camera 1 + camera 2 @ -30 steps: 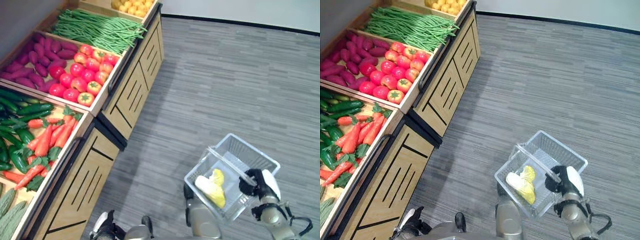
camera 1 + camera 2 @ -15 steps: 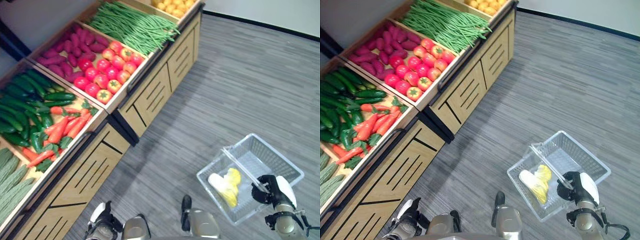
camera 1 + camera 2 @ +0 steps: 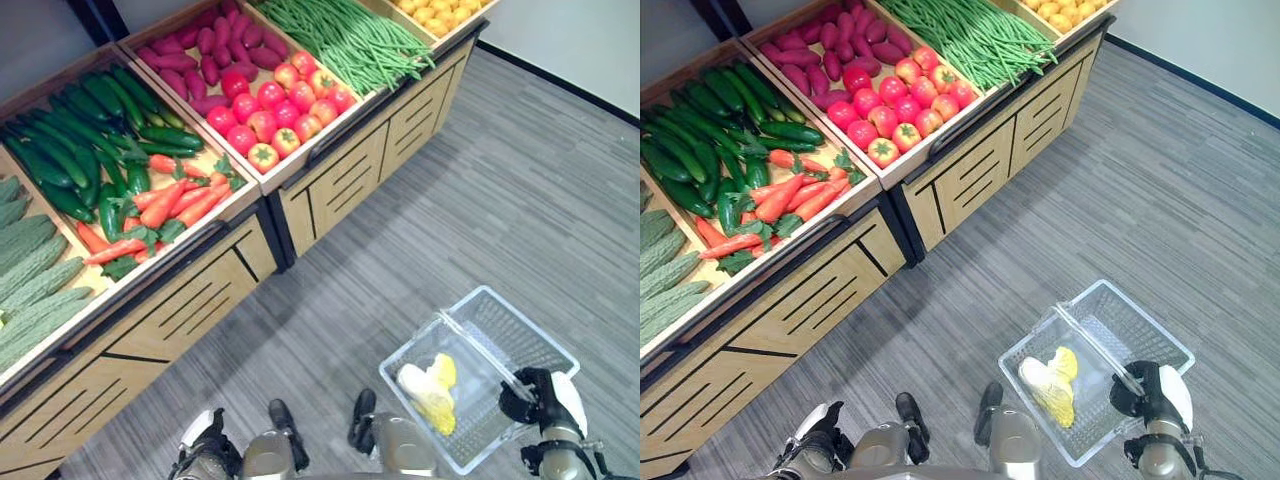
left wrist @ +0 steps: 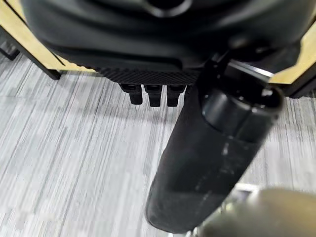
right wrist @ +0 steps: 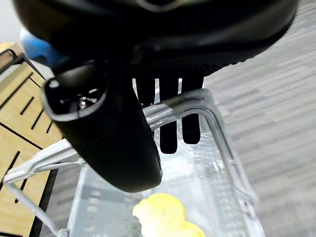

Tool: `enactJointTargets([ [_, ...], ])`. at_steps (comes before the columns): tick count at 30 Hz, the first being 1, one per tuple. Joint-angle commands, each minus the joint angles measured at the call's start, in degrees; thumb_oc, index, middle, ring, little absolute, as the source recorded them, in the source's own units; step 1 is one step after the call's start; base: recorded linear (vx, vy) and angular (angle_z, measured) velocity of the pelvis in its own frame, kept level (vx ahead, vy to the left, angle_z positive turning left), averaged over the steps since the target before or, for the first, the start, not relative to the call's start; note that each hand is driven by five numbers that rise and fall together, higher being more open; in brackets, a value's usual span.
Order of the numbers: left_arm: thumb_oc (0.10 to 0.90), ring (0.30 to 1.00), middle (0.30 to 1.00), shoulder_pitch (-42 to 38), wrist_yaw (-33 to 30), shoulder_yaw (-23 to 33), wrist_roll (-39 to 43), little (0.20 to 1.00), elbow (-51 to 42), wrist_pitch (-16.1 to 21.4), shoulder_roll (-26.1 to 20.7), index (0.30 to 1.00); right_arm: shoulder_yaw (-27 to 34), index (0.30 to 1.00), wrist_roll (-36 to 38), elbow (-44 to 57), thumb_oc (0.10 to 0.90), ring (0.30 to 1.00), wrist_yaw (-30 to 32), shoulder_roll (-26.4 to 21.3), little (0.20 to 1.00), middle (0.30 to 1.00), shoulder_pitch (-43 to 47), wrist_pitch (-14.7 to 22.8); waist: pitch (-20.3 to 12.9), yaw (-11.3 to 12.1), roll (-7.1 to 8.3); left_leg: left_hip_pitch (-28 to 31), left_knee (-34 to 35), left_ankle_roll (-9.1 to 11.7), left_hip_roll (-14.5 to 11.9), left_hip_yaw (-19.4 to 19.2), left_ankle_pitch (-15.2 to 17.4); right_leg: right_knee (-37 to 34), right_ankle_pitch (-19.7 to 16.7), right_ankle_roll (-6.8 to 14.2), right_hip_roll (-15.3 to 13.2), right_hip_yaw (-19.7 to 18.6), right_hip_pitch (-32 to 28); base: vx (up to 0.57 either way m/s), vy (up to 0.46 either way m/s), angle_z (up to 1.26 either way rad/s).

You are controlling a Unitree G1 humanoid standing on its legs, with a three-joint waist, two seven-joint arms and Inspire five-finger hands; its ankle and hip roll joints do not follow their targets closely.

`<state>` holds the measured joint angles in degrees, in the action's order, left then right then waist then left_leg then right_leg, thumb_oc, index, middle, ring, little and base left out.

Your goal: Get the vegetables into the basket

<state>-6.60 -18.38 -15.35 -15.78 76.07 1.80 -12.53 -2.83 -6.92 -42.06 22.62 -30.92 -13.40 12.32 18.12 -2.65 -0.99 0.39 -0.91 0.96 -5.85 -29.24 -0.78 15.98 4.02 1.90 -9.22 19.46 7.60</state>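
The clear wire basket (image 3: 478, 390) hangs by its handle (image 5: 187, 106), which the right hand (image 3: 1152, 392) hooks with curled fingers (image 5: 168, 133), so it can be carried. Below those fingers lies a yellow-white cabbage (image 3: 1050, 385). The left hand (image 4: 163, 59), fingers spread open and empty, hangs near the wooden stand (image 3: 200, 300), probably free for picking carrots (image 3: 170, 200) or tomatoes (image 3: 280, 110).

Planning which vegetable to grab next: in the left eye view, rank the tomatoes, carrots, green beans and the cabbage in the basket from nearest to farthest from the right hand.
From the right hand, curled round the basket handle:
1. Cabbage, inside the basket, just to the hand's left.
2. Tomatoes and carrots, in neighbouring bins on the stand: too close to call.
3. Green beans, at the stand's far end.
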Motion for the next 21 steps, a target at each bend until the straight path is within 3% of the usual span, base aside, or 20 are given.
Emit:
enactJointTargets([
  [1, 0.900, 1.000, 1.000, -1.4, -1.6, 1.9, 0.8, 1.000, -1.3, 0.9, -2.3, 1.000, 3.1, 0.300, 0.7, 3.8, 0.400, 0.300, 4.1, -2.4, 0.300, 0.300, 4.4, 3.8, -1.2, 1.4, 2.43, -1.3, -4.9, 3.4, -0.6, 0.1, 3.3, -7.0, 2.3, 7.2, -5.3, -6.8, -10.5, 0.07, 0.148, 0.18],
  [6, 0.900, 1.000, 1.000, -1.8, -1.8, 2.5, 1.9, 1.000, -1.7, 1.1, -3.0, 1.000, 0.9, 0.300, 0.5, 2.6, 0.400, 0.300, 4.2, -2.0, 0.300, 0.300, 7.4, 3.7, -1.2, 2.1, 3.07, -0.7, -4.4, 2.1, 0.6, -0.3, 4.7, -3.2, 1.1, 8.3, -6.7, -7.7, -8.6, 0.07, 0.141, -0.01],
  [7, 0.900, 1.000, 1.000, -1.7, -2.0, 2.9, 2.5, 1.000, -2.1, 1.3, -3.4, 1.000, -0.4, 0.300, -0.2, 2.7, 0.400, 0.300, 4.1, -1.9, 0.300, 0.300, 8.6, 3.6, -0.9, 2.4, 3.05, 0.6, -3.1, 1.1, 1.6, -0.3, 4.9, 2.3, -0.3, 9.1, -7.3, -8.9, -6.1, 0.01, 0.101, -0.01],
  [8, 0.900, 1.000, 1.000, -1.6, -1.9, 2.9, 2.8, 1.000, -2.3, 1.4, -3.6, 1.000, -0.8, 0.300, -0.4, 2.9, 0.400, 0.300, 3.9, -1.9, 0.300, 0.300, 8.8, 3.4, -0.7, 2.2, 2.76, 0.6, -2.2, 0.4, 1.5, -0.3, 3.8, 4.0, -2.3, 8.8, -6.2, -10.6, -4.7, 0.04, 0.101, 0.00],
  [10, 0.900, 1.000, 1.000, -1.7, -1.9, 3.0, 3.0, 1.000, -2.0, 1.4, -3.9, 1.000, -1.4, 0.300, -0.4, 2.8, 0.400, 0.300, 3.9, -1.6, 0.300, 0.300, 9.1, 3.4, -0.4, 1.8, 2.65, 1.8, -0.9, 0.4, 1.7, 0.6, 3.8, 5.6, -2.5, 8.6, -4.2, -14.2, -1.9, 0.07, 0.001, 0.09],
  [12, 0.900, 1.000, 1.000, -1.8, -2.0, 2.9, 3.2, 1.000, -1.9, 1.6, -4.1, 1.000, -1.4, 0.300, -0.3, 2.3, 0.400, 0.300, 4.2, -1.6, 0.300, 0.300, 9.1, 3.6, -0.1, 1.3, 2.36, 2.7, 0.1, 0.9, 1.5, 1.2, 3.6, 3.2, -1.3, 8.2, -2.5, -16.2, 0.4, 0.11, -0.059, 0.18],
  [14, 0.900, 1.000, 1.000, -2.2, -1.9, 3.0, 2.6, 1.000, -0.8, 1.6, -4.6, 1.000, -1.1, 0.300, -0.2, 2.7, 0.400, 0.300, 4.4, -1.5, 0.300, 0.300, 8.6, 4.2, -0.1, 0.6, 2.88, 3.8, 0.5, 2.3, 1.1, 1.9, 3.5, -4.0, -3.6, 9.0, -2.5, -18.6, 2.7, 0.14, -0.158, 0.40],
  [15, 0.900, 1.000, 1.000, -2.1, -1.9, 3.0, 2.6, 1.000, -0.8, 1.6, -4.6, 1.000, -1.1, 0.300, -0.2, 2.7, 0.400, 0.300, 4.4, -1.5, 0.300, 0.300, 8.6, 4.2, 0.1, 0.5, 2.84, 4.1, 0.5, 2.3, 1.1, 2.0, 3.7, -4.0, -3.4, 9.1, -2.6, -18.5, 2.3, 0.16, -0.174, 0.52],
  [17, 0.900, 1.000, 1.000, -2.3, -1.4, 3.4, 2.6, 1.000, -0.2, 2.0, -4.8, 1.000, -0.9, 0.300, -0.4, 3.5, 0.400, 0.300, 4.6, -1.9, 0.300, 0.300, 7.8, 4.6, 0.4, -0.8, 3.24, 5.3, -0.9, 3.5, 0.8, 4.4, 5.3, -8.8, -5.2, 9.7, -1.7, -23.5, 4.7, 0.17, -0.168, 0.41],
  [18, 0.900, 1.000, 1.000, -2.4, -1.4, 3.5, 2.6, 1.000, -0.2, 2.0, -4.8, 1.000, -1.0, 0.300, -0.4, 3.5, 0.400, 0.300, 4.6, -1.9, 0.300, 0.300, 7.8, 4.5, 0.3, -0.8, 3.27, 5.1, -1.0, 3.5, 0.8, 4.3, 5.2, -8.9, -5.4, 9.7, -1.6, -23.5, 4.8, 0.24, -0.247, 0.61],
  [19, 0.900, 1.000, 1.000, -1.9, -1.1, 3.6, 2.8, 1.000, 0.3, 2.0, -4.8, 1.000, -0.8, 0.300, -1.1, 4.9, 0.400, 0.300, 4.4, -2.0, 0.300, 0.300, 6.4, 4.4, 0.2, -1.9, 3.39, 6.5, -2.5, 3.9, 0.4, 6.5, 6.5, -7.4, -5.5, 9.6, -0.7, -26.1, 5.8, 0.14, -0.165, 0.82],
  [21, 0.900, 1.000, 1.000, -1.6, -1.1, 3.9, 2.5, 1.000, 0.4, 1.9, -4.9, 1.000, -0.7, 0.300, -1.5, 5.9, 0.400, 0.300, 4.1, -2.3, 0.300, 0.300, 5.7, 4.4, -0.1, -2.0, 3.42, 7.0, -3.0, 4.1, 0.1, 7.1, 6.7, -6.7, -5.0, 9.2, -0.5, -25.8, 5.2, 0.14, -0.195, 1.03],
])
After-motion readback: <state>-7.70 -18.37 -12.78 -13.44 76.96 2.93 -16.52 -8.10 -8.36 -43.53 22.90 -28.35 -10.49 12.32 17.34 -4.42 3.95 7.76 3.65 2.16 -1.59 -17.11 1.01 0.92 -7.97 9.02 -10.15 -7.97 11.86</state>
